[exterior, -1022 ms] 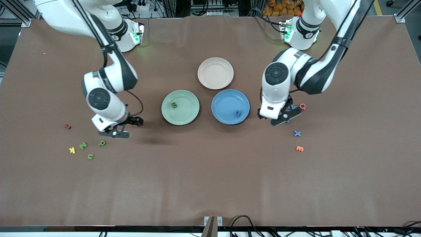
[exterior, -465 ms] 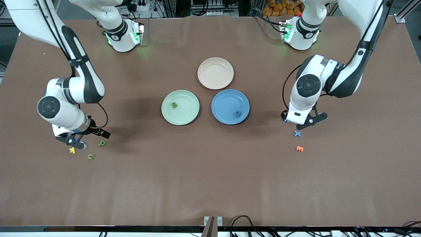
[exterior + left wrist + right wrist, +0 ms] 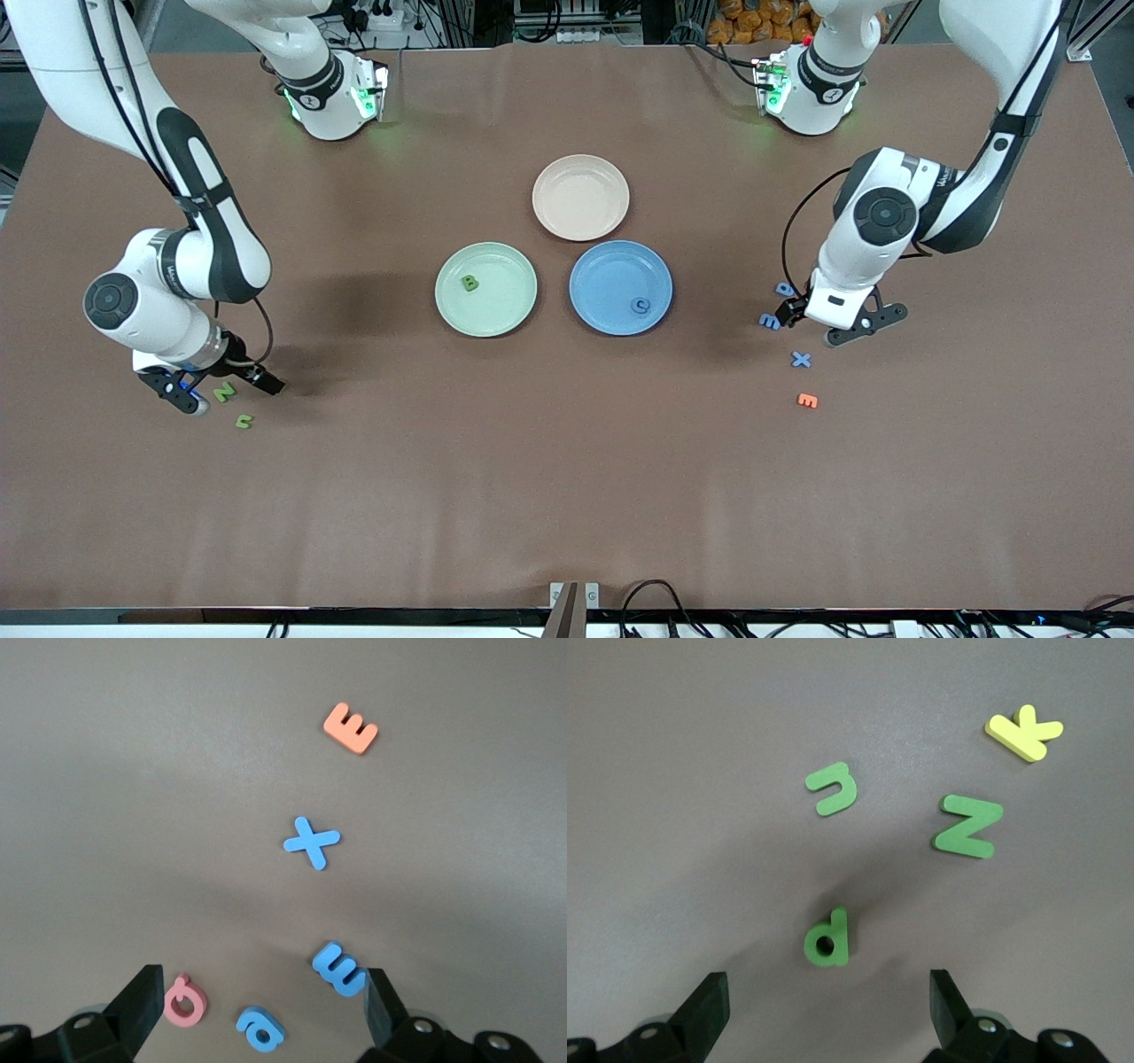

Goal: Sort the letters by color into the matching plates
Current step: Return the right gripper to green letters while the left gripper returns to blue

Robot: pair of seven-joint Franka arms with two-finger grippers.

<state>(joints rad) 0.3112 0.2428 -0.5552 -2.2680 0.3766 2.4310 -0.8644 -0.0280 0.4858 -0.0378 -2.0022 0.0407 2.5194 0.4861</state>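
Observation:
A green B (image 3: pixel 469 283) lies in the mint green plate (image 3: pixel 507 307), and a blue C (image 3: pixel 640 306) lies in the blue plate (image 3: pixel 607 273). My right gripper (image 3: pixel 226 394) (image 3: pixel 828 997) hovers open over the green letters: the P (image 3: pixel 827 939), N (image 3: pixel 224 391) (image 3: pixel 968 826) and U (image 3: pixel 244 422) (image 3: pixel 833 788). My left gripper (image 3: pixel 822 324) (image 3: pixel 261 997) hovers open low over the blue a (image 3: pixel 784 289) (image 3: pixel 260 1029), with the blue m (image 3: pixel 769 321) (image 3: pixel 338 968) by one finger. The blue X (image 3: pixel 801 359) (image 3: pixel 311 842) lies nearer the front camera.
A beige-pink plate (image 3: pixel 580 197) sits farther back, between the two plates. A yellow K (image 3: pixel 1024 731) lies beside the N. A pink letter (image 3: pixel 185 1002) lies next to the blue a. An orange E (image 3: pixel 807 400) (image 3: pixel 351 728) lies near the X.
Both arms swung outward from beside the plates: the right gripper came over the green letters, the left over the blue ones. Both stayed open.

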